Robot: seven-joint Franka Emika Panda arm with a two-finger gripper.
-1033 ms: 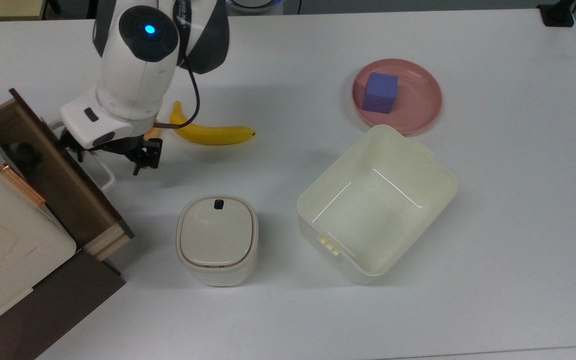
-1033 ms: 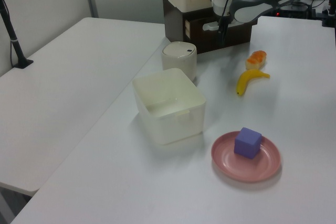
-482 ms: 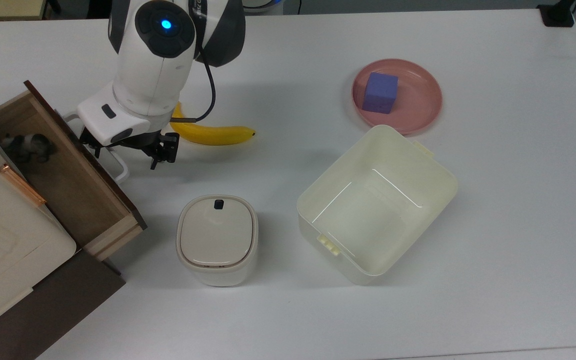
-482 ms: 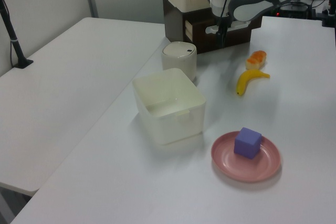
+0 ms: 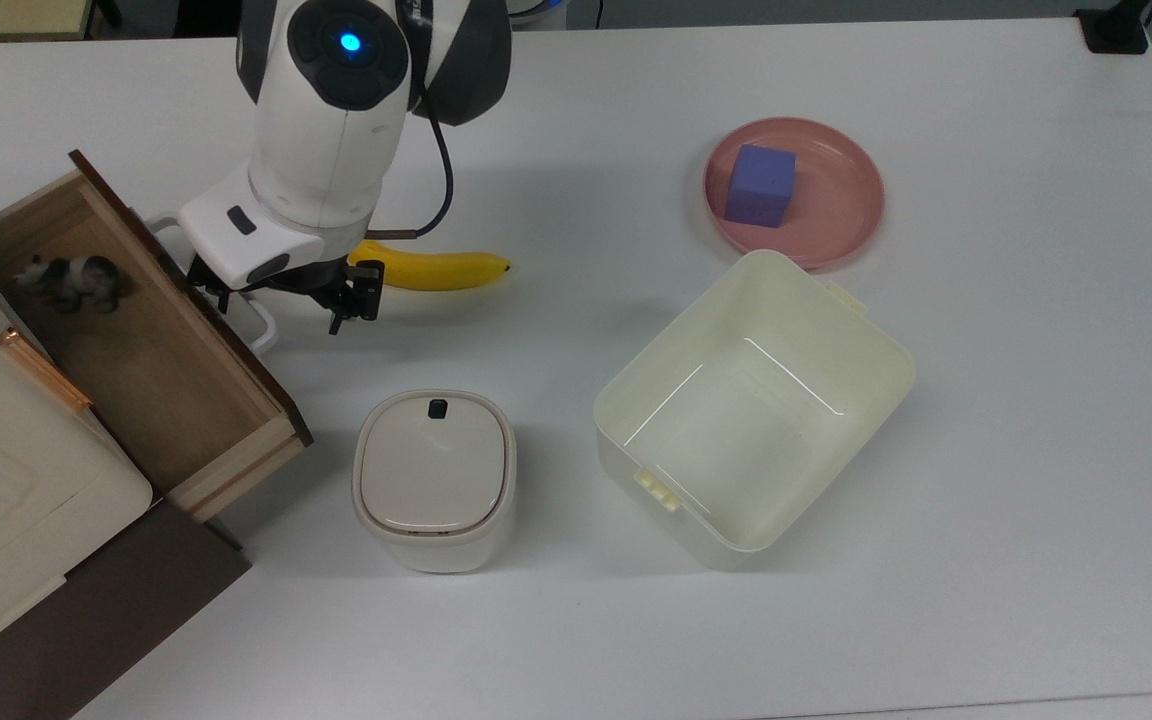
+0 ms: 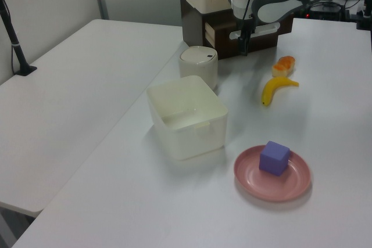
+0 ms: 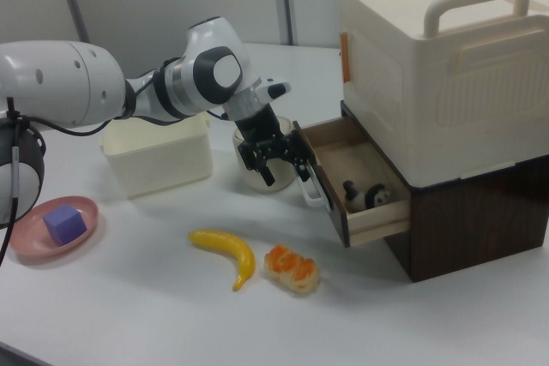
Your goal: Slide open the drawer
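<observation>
Drawer (image 5: 151, 345) sits pulled well out at the top view's left, light-wood floor showing w/ a small grey figurine (image 5: 71, 280) in its back corner. My gripper (image 5: 281, 300) is at the white loop handle (image 5: 258, 325) — fingers wide open, as far as I can see.

Left view: gripper (image 6: 241, 39) down at the dark front panel, banana (image 6: 276, 89) nearby.

Right view: gripper (image 7: 279, 165) open by the handle (image 7: 310, 195), drawer (image 7: 356, 179) projecting from under the cream box (image 7: 446, 66).

drawer (image 5: 151, 350): one
banana (image 5: 436, 269): one
plate (image 5: 841, 215): one
purple block (image 5: 760, 185): one
open tub (image 5: 861, 385): one
lidded pot (image 5: 433, 478): one
</observation>
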